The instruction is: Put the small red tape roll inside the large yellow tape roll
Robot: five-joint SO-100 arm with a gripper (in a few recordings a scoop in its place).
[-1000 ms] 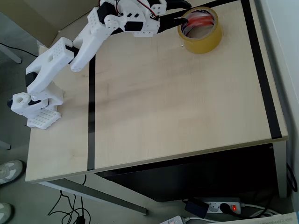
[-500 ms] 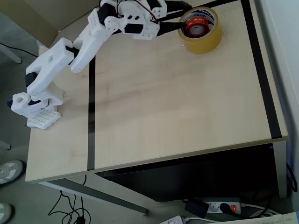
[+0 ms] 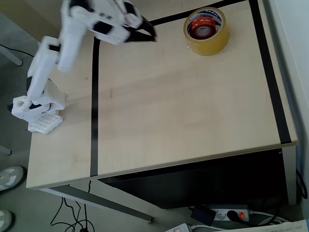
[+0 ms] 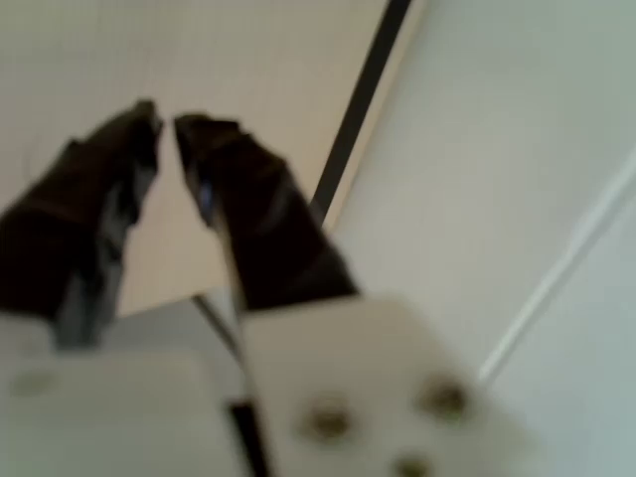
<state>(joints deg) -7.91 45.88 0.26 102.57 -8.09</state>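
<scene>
Overhead view, left to right: white arm (image 3: pixel 53 58) at the surface's (image 3: pixel 183 111) left edge, black tape lines (image 3: pixel 94 96) across the wood, claw (image 3: pixel 150 36) raised well left of the yellow roll (image 3: pixel 206 42). Red roll (image 3: pixel 202 29) lies inside the yellow roll's core, near the far edge. Wrist view, blurred, shows what overhead cannot: dark fingers (image 4: pixel 248 219) nearly pressed together at the tips, gripping nothing.

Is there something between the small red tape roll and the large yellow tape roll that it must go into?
Nothing: the small red tape roll lies inside the large yellow tape roll. The pincer is shut.
</scene>
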